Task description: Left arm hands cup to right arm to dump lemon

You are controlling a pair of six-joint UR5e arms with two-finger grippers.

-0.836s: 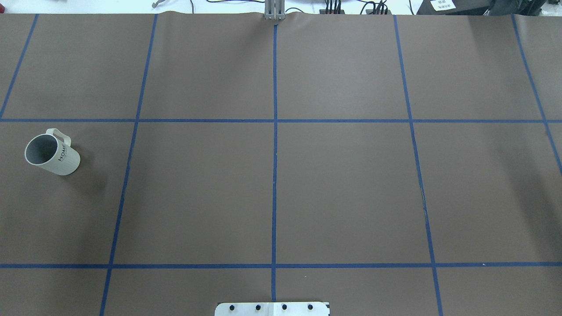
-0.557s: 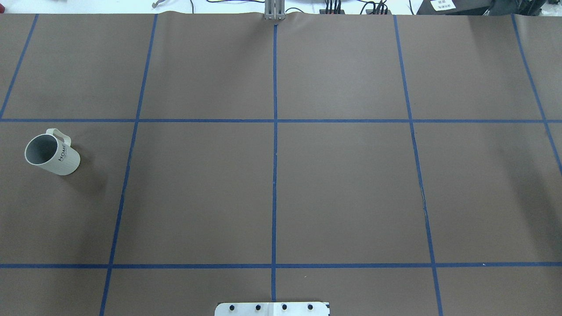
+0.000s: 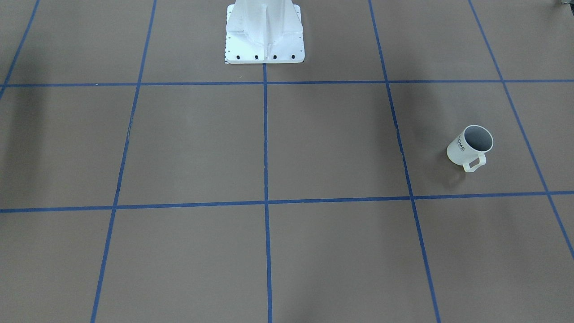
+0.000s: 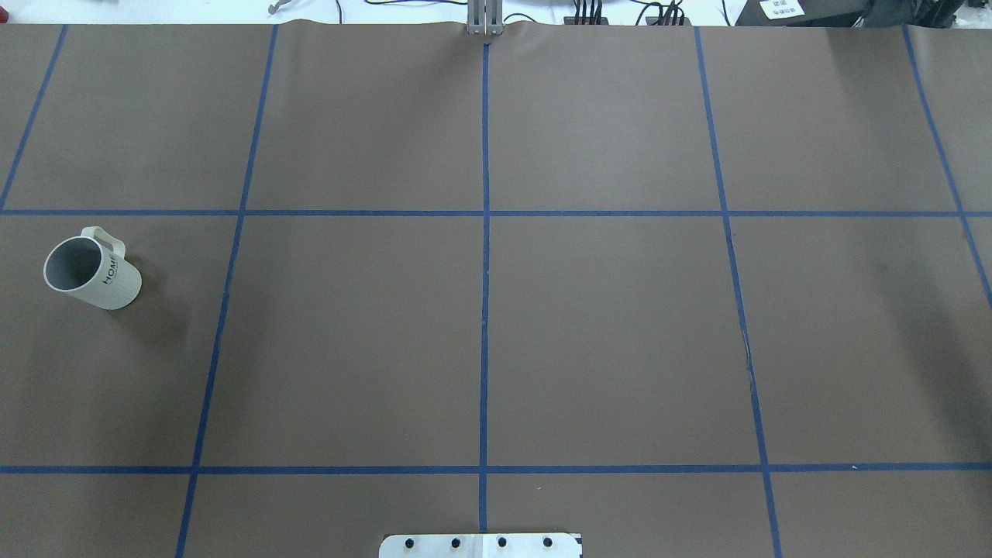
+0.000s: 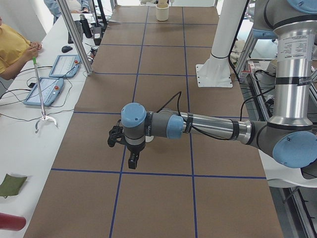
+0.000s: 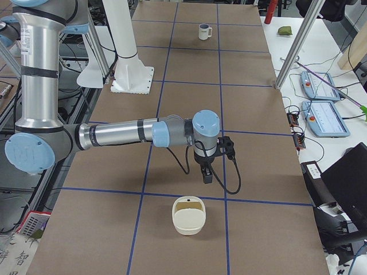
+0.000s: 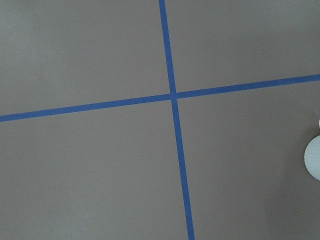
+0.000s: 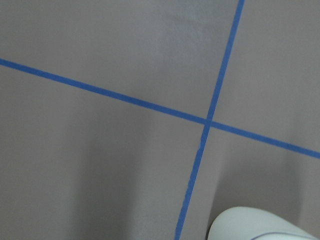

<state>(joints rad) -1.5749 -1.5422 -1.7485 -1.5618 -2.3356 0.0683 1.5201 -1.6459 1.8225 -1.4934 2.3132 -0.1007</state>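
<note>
The white "HOME" cup [image 4: 91, 269] stands upright at the table's left end, handle toward the far side; its grey inside shows no lemon. It also shows in the front view [image 3: 469, 147] and far off in the right side view [image 6: 204, 31]. The left gripper [image 5: 132, 161] points down over the table near the cup, which is mostly hidden behind the arm. The right gripper [image 6: 206, 175] points down over the table's other end. Both show only in the side views, so I cannot tell if they are open or shut. A white rounded edge [image 7: 313, 159] shows in the left wrist view.
A cream container [image 6: 188, 215] with a tan inside sits on the table just past the right gripper; it also shows in the left side view [image 5: 162, 12]. The white robot pedestal [image 3: 265, 31] stands mid-table. Teach pendants [image 5: 49, 84] and a seated person are on the side bench.
</note>
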